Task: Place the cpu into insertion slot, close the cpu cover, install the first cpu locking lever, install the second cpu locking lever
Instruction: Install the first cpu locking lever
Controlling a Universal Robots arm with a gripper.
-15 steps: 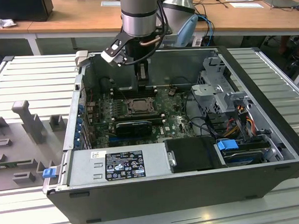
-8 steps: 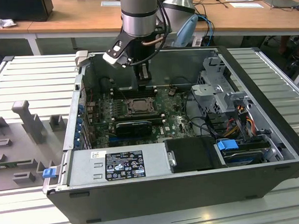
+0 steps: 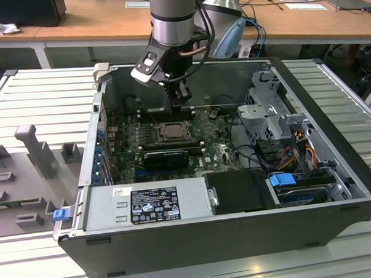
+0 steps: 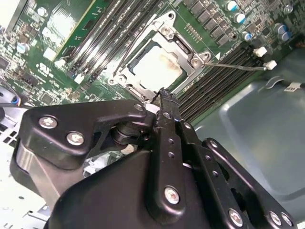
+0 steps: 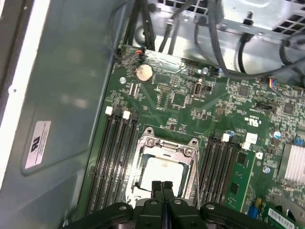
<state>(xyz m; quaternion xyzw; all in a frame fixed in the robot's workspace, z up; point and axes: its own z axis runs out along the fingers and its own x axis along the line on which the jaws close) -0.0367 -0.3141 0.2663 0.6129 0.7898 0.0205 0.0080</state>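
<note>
Cpu (image 5: 164, 169) lies pale and flat in the insertion slot (image 5: 139, 181), down on the green board (image 5: 181, 100) inside the open computer case (image 3: 239, 232), which rests on the slatted table (image 3: 36, 96). The cpu cover (image 5: 167, 143) looks lowered over it, its metal frame ringing the chip on all sides, with the chip showing through the window.

The claw (image 5: 162, 187) hangs just above the socket. Its two black fingers are pressed together and I can see nothing between them. In the second wrist view the claw's tip (image 4: 162, 93) points at the frame's edge, very close to it, though I cannot tell whether it touches.

A thin metal rod (image 4: 238, 65) stands out sideways from one corner of the socket across the memory slots (image 4: 214, 81); I take it for one of the locking levers, not latched.

What worries me from where I stand is how little there is to push on. A narrow tip pressing a thin wire lever could slide off and land on the chip, the frame, or the memory slots beside the socket. If the lever misses its hook, the cover would likely lift again and the chip might shift in its seat. Too much downward force could also harm the pins beneath.
</note>
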